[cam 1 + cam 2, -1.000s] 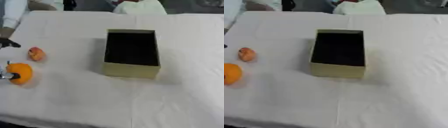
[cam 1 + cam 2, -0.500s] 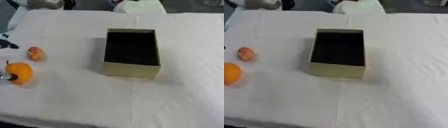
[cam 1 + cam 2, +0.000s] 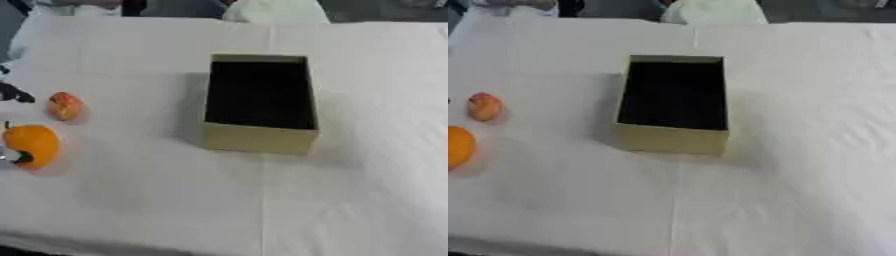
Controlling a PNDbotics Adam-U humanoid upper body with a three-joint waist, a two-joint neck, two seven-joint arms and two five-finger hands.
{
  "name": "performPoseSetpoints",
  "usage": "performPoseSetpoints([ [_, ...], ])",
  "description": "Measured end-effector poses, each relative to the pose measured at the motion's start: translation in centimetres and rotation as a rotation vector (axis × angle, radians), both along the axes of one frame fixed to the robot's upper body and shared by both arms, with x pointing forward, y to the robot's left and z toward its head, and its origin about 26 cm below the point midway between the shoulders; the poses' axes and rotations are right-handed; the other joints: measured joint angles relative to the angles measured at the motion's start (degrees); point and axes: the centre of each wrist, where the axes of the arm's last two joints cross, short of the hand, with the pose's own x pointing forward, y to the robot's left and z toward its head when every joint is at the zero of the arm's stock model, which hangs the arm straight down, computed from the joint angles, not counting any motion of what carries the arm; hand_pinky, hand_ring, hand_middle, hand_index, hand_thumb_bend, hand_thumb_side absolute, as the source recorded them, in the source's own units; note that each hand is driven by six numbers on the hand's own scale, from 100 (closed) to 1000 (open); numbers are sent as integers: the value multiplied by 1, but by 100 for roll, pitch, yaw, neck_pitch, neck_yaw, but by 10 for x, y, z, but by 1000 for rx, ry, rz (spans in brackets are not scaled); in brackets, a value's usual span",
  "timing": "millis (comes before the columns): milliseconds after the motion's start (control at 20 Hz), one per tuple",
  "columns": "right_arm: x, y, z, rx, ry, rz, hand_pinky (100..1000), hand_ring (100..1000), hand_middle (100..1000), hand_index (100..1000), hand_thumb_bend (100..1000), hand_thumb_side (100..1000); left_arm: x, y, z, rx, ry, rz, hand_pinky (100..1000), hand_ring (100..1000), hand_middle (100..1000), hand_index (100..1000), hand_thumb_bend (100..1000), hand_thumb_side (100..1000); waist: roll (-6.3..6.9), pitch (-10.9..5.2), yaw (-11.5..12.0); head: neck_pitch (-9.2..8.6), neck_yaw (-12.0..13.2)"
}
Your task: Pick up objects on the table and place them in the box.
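Nothing's being moved lately: orange (image 3: 31, 145) and peach (image 3: 65, 105) still left of the empty box (image 3: 259, 102); left robot hand (image 3: 15, 93) barely showing, grip can't be told.

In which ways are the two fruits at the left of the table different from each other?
The orange fruit is larger and plain orange; the small fruit is paler, with reddish tints. The orange fruit lies nearer the robot, the small fruit farther back. Both are roundish, lie on the white table and are outside the box.

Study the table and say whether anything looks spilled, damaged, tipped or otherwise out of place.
Nothing stands out. The box sits upright and open on the white tablecloth, and the orange fruit and the smaller reddish fruit lie whole to its left, outside it.
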Motion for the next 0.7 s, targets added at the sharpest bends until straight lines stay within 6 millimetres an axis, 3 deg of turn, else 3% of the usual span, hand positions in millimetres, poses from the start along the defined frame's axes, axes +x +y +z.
performPoseSetpoints([
  [350,0,1,-1,12,-4,7,797,797,813,838,182,1000,3,5,-7,75,32,22,894,853,815,911,607,394,-2,32,-24,-10,9],
  [700,0,1,-1,19,-8,15,797,793,807,836,161,1000,5,5,-13,77,58,18,775,719,702,812,575,374,-2,40,-49,-48,32],
])
